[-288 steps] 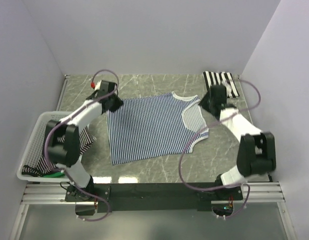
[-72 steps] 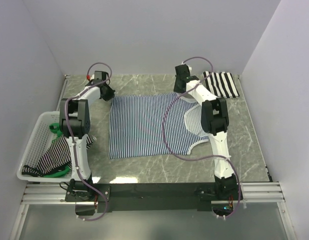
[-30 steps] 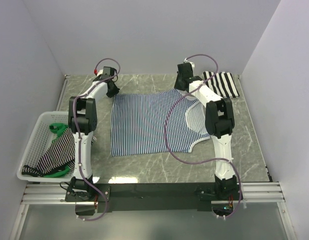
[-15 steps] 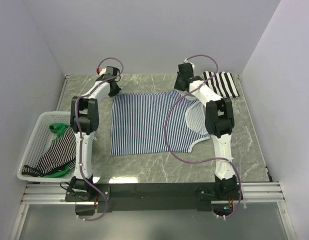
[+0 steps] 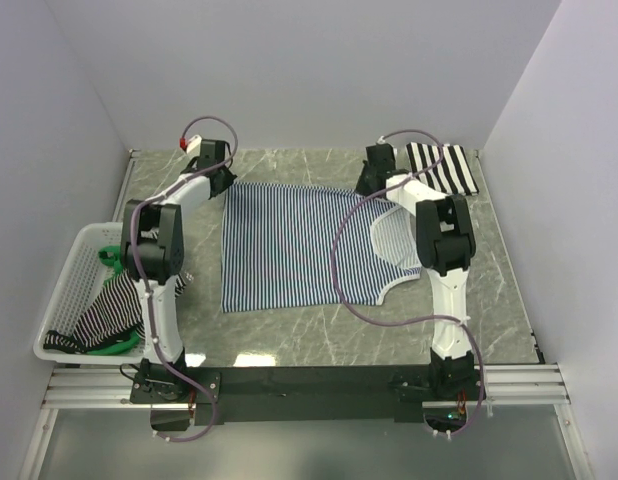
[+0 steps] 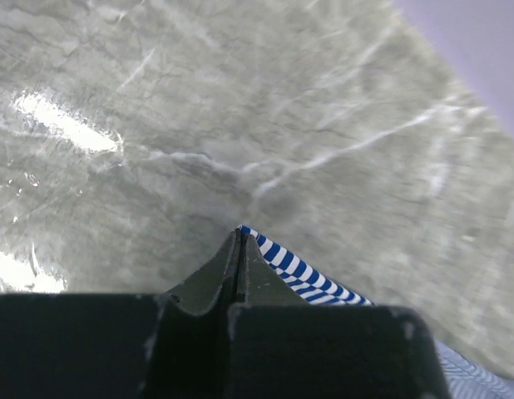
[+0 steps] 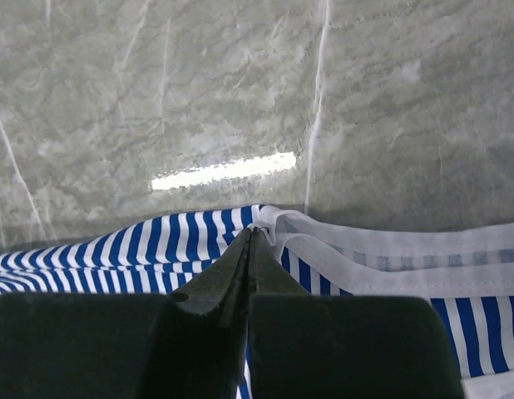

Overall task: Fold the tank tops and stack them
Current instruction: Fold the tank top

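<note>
The thin navy-and-white tank top (image 5: 289, 245) lay spread flat in the middle of the bench (image 5: 489, 300), turned sideways, with its hem toward the left and its white-trimmed neck and armholes toward the right. Both arms reached to its far edge. The left claw (image 6: 239, 241) was pinched shut on the far hem corner, a sliver of striped cloth showing beside its tips. The right claw (image 7: 251, 231) was closed on the far edge where the stripes met the white trim of a strap. This looked like a straightening of the cloth before the first fold, with the grips taken and the far hem corner already lifted a little. The next move would likely call for both claws to straighten the far edge, lay it flat and let go. A broad black-and-white tank top (image 5: 444, 168) lay folded at the far right corner, near the right claw but apart from it, and seemed the place for the stack. At the left stood a white mesh basket (image 5: 64, 290) holding more striped tops (image 5: 114, 305) and something green (image 5: 114, 255). The right arm's forearm and its purple cable (image 5: 339, 270) hung over the neck end of the top, and might snag or drag the cloth as the arm drew back.
</note>
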Controlling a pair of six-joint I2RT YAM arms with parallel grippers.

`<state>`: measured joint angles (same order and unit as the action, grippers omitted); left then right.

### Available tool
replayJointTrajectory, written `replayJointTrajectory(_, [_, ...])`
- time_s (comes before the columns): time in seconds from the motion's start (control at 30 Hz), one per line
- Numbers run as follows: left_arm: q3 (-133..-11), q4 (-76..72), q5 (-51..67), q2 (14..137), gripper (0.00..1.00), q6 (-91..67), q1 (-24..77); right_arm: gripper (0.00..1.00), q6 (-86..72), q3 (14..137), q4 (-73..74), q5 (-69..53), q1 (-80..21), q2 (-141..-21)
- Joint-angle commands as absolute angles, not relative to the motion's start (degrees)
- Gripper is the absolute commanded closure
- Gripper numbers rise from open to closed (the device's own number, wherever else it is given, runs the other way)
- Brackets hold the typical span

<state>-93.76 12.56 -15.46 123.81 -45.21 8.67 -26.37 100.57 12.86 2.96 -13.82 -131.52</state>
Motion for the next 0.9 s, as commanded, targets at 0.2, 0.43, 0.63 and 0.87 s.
replayJointTrajectory(0.2, [-83.2,1.1,-13.8,111.0,0.99,-47.8,8.3,1.0,-28.2,89.7,2.5,4.3,-13.6,-118.7])
replayJointTrajectory(0.43, [-77.7,2.0,-14.1,107.2,1.0,-50.1,8.4,1.0,-29.7,80.0,-1.4,4.7,-14.2,-112.1])
replayJointTrajectory(0.63, [-71.5,1.6,-13.8,103.0,0.99,-52.3,8.6,1.0,-30.8,72.8,-2.9,4.9,-15.1,-108.5])
replayJointTrajectory(0.87, [-65.4,3.6,-14.9,99.0,0.99,-53.9,9.1,1.0,-32.5,64.3,-5.0,5.9,-15.5,-103.1])
